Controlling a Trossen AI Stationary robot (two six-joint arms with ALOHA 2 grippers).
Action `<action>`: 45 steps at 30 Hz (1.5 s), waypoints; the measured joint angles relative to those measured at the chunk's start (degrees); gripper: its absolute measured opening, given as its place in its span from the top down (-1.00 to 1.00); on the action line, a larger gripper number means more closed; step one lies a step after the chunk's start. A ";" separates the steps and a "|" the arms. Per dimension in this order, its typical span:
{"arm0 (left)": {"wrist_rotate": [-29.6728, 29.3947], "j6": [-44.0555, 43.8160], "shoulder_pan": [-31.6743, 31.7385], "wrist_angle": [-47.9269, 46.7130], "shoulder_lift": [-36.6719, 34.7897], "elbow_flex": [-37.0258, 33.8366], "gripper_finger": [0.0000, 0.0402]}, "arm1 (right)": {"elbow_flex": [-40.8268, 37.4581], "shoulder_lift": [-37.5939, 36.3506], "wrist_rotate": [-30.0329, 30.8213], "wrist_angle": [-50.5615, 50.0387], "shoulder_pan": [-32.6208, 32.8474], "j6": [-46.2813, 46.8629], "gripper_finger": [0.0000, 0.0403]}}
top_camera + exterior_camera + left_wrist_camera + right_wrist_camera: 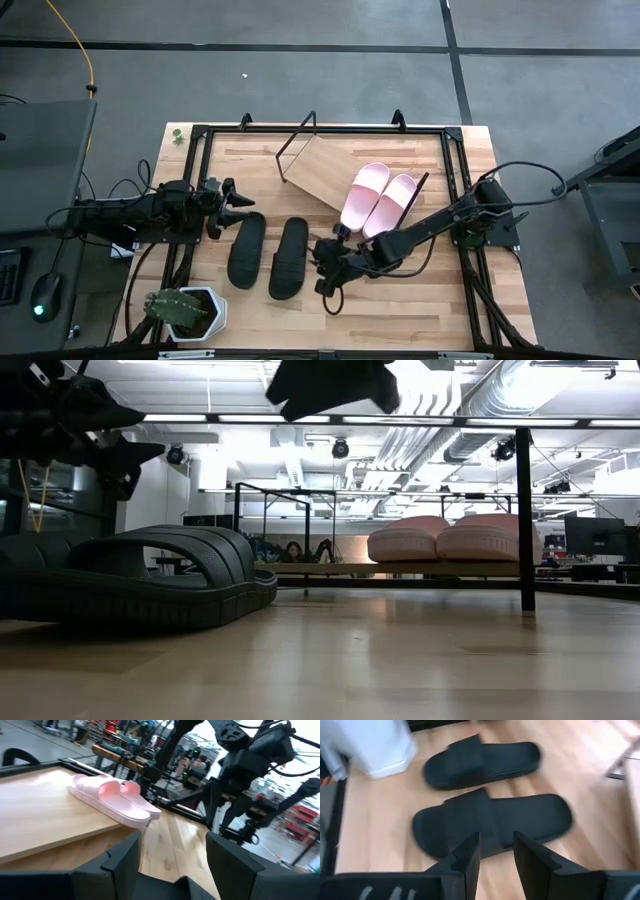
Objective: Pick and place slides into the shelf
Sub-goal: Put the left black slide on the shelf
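Right jaws (322, 272): parted, holding nothing, poised over the counter just beside the nearer black slide.
Nearer black slide (289, 258): flat on the counter at about 9 o'clock from the right jaws in the overhead view; in the right wrist view it lay directly ahead of the fingers (468, 855).
Long axis: ran 12 to 6 o'clock on the counter and crosswise to the jaw gap, so by my judgement a grip across the strap or the sole edge suited.
Second black slide (246, 250): parallel, just beside the first at its 9 o'clock, close to the left arm.
Left jaws (236, 201): half open, empty, just off the second black slide at its 11 o'clock.
Nearer arm: right for the first black slide, left for the second.
Pink pair (378, 199): already on the shelf, side by side, touching.
Shelf (320, 172): skewed on the counter at 12 to 1 o'clock from the black slides; its bare board lay on the pink pair's 10 o'clock side.
Obstacles: wire end frame (296, 146) at the shelf's far end; potted cactus (182, 310) at 7 o'clock, well apart.
Counter (400, 310): bare between the black slides and the shelf.
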 joint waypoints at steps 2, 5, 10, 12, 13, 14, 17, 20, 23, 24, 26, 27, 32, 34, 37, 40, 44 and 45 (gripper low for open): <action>1.26 0.00 0.00 0.34 0.39 0.00 -0.02 | 0.00 1.19 -2.42 2.21 0.03 -2.55 0.46; 2.34 0.03 0.00 0.48 0.46 0.00 -0.02 | 0.00 2.54 -5.13 6.25 0.01 -6.39 0.46; 2.36 0.00 0.00 0.46 0.46 0.00 -0.02 | 0.00 2.69 -5.53 9.60 -0.01 -10.10 0.46; 2.36 -0.02 0.00 0.46 0.46 0.00 -0.02 | 0.00 2.69 -4.76 10.07 -0.01 -11.06 0.46; 2.37 -0.03 0.00 0.46 0.46 0.00 -0.02 | 0.00 2.69 -4.70 10.18 -0.01 -11.40 0.46; 2.39 -0.26 0.00 0.46 0.46 0.00 -0.02 | 0.00 2.69 -4.69 9.95 -0.01 -11.46 0.46; 3.83 -1.90 0.00 0.60 0.73 0.00 -0.02 | 0.00 2.69 -4.34 8.54 -0.05 -10.08 0.46; 7.95 -3.78 0.00 1.14 1.83 0.00 -0.02 | 0.00 2.69 -3.44 7.42 -0.05 -8.95 0.46; 13.51 -5.24 0.00 0.82 3.86 0.36 -0.02 | 0.00 2.69 -3.44 5.64 -0.37 -8.94 0.46; 15.32 -5.47 0.00 0.27 4.66 0.64 -0.02 | 0.00 2.69 -3.44 4.96 -0.57 -8.91 0.46; 18.07 -6.09 0.00 -1.62 6.35 1.31 -0.02 | 0.00 2.69 -3.44 4.08 -0.91 -8.92 0.46; 19.18 -6.27 0.00 -2.99 7.26 1.73 -0.02 | 0.00 2.69 -3.44 3.85 -1.08 -8.91 0.46; 22.92 -4.29 -0.02 -9.81 11.25 3.55 -0.02 | 0.00 2.69 -3.44 3.54 -1.58 -8.58 0.46; 22.61 -2.24 -0.02 -9.66 12.22 3.63 -0.02 | 0.00 2.69 -3.49 3.53 -1.52 -8.64 0.46; 20.59 -0.49 -0.02 -8.33 12.86 3.65 -0.02 | 0.00 2.69 -3.51 3.53 -1.50 -8.70 0.46; 17.99 1.34 -0.02 -8.28 12.84 3.65 -0.02 | 0.00 2.69 -3.51 3.53 -1.51 -8.53 0.46; 16.27 2.77 -0.02 -8.30 12.84 3.66 -0.02 | 0.00 2.69 -3.51 3.53 -1.52 -8.70 0.46; 16.26 2.79 -0.02 -8.33 12.84 3.65 -0.02 | 0.00 2.69 -3.51 3.53 -1.52 -8.70 0.46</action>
